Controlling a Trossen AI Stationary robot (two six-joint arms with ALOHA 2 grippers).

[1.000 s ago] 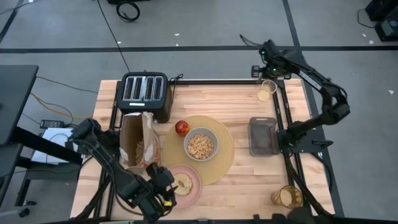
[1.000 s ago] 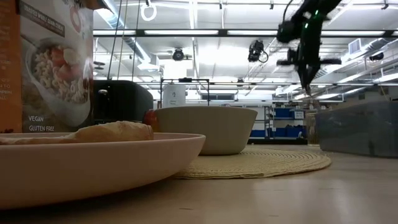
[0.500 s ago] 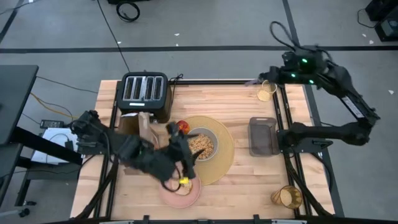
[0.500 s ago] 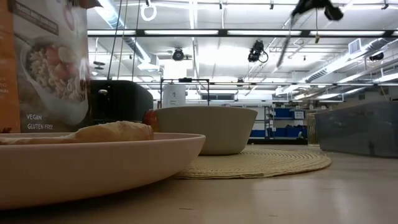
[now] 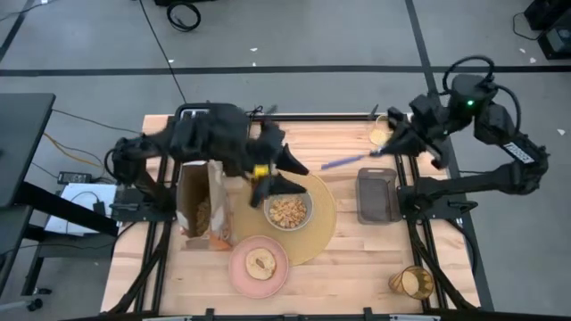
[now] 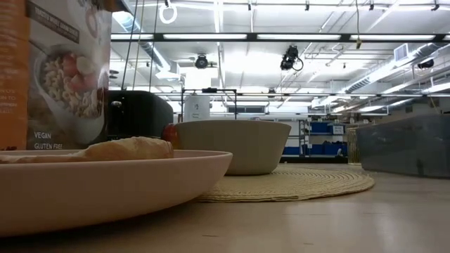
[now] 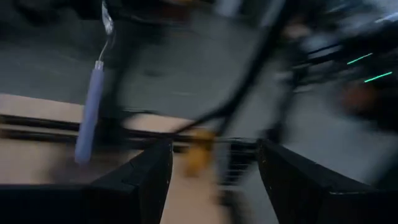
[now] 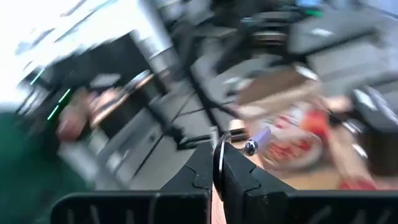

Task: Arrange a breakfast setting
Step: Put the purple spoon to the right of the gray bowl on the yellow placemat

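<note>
Left hand (image 5: 290,168) open, right hand (image 5: 385,148) seemingly clamped

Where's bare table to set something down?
The front strip between pink plate and amber tumbler, in front of the grey container, is bare wood. Crowded: cereal bag, bowl, left gripper open over the placemat. Right gripper carries the spoon over the back strip.

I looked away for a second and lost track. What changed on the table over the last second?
The left gripper swung from the near edge by the plate up over the bowl, fingers open. The right gripper came in from the far edge, shut on a spoon pointing toward the mat. The bowl, plate with toast, and tumbler stayed put.
</note>
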